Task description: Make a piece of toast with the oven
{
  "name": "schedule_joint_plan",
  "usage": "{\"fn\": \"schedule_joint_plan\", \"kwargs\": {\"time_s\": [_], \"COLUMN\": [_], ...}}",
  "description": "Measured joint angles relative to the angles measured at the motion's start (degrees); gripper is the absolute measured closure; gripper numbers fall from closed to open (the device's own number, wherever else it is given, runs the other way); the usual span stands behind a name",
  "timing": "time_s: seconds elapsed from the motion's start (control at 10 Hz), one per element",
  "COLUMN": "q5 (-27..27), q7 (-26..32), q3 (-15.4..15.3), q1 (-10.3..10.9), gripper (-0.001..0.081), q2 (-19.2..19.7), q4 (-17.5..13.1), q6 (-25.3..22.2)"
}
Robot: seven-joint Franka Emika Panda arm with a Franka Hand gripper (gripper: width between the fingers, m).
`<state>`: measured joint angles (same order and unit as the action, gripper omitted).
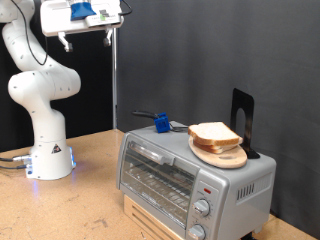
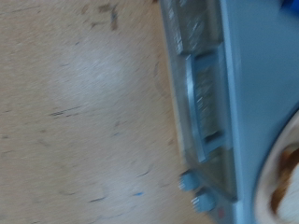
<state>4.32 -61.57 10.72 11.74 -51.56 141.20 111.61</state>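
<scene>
Oven [image 1: 190, 180] stood nearest the exterior camera, door closed, two knobs [image 1: 203, 215] at its right end. Bread slice [image 1: 213, 133] lay on the round wooden board [image 1: 222, 154] on the oven roof, beside a black-handled tool [image 1: 158, 122] with a blue block. Gripper [image 1: 68, 42] hung high at the exterior view's top left, well apart; fingers were wide open. Judgement: door access required a square approach to the handle [image 1: 148, 155].

The piece of toast [image 1: 212, 134], a pale, roughly square slice with a tan crust, is lying flat on top of the oven [image 1: 170, 178]. The boxy silver oven is sitting near the bench's front edge in the exterior view, its glass door closed, its two round knobs [image 2: 193, 188] facing outward.
</scene>
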Motion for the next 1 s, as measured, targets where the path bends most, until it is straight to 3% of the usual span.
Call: {"fn": "schedule_joint_plan", "kwargs": {"time_s": [0.1, 0.4, 0.6, 0.9, 1.0], "q5": [-2.0, -7.1, -8.1, -18.7, -19.1], "q7": [6.1, 24.0, 20.7, 21.0, 21.4], "q3": [2.6, 11.9, 11.0, 12.4, 12.9], "q1": [2.7, 12.4, 11.5, 13.6, 14.0], "gripper": [0.0003, 0.0003, 0.0003, 0.0003, 0.0003], "q2": [0.5, 5.5, 5.1, 4.4, 4.5], "q4": [-1.6, -4.8, -4.6, -5.9, -6.0], "q6": [-1.9, -2.0, -1.4, 0.6, 0.7]}}
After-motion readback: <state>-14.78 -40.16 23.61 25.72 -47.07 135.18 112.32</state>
